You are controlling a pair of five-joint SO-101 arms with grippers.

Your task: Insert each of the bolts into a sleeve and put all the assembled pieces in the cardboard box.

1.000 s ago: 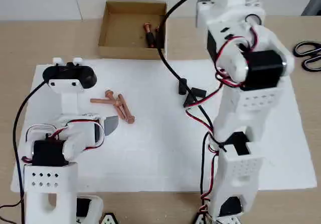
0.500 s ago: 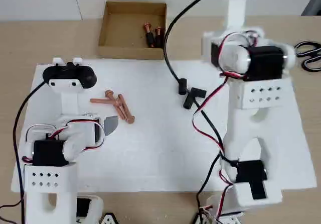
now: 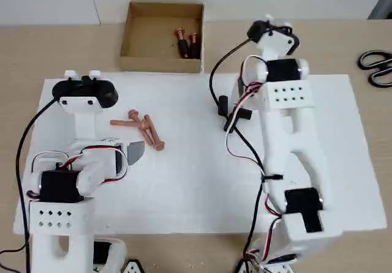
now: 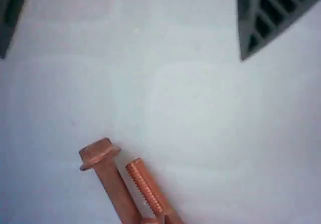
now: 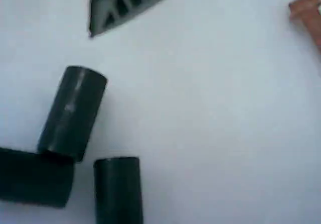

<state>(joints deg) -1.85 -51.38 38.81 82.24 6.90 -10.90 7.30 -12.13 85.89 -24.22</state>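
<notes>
"High view, what's changed?"
"Three sleeves (image 3: 229,112) now sit under the right arm (image 3: 285,95), back from the box (image 3: 138,40); two pieces (image 3: 187,42) lie there, so another fetch looks due."
"Their axes?"
"Flat on the sheet (image 3: 184,181), each pointing differently. Empty, the left claw (image 4: 123,58) gapes; the right claw (image 5: 135,3), empty too."

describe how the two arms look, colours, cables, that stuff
The left arm and right arm are blocky white plastic shells with black motors at the joints and panels dotted with small round holes. Thin red, white and black wires loop along them, plus a thicker black cable. The left arm carries a black oval camera; its fingers are grey and slatted.
</notes>
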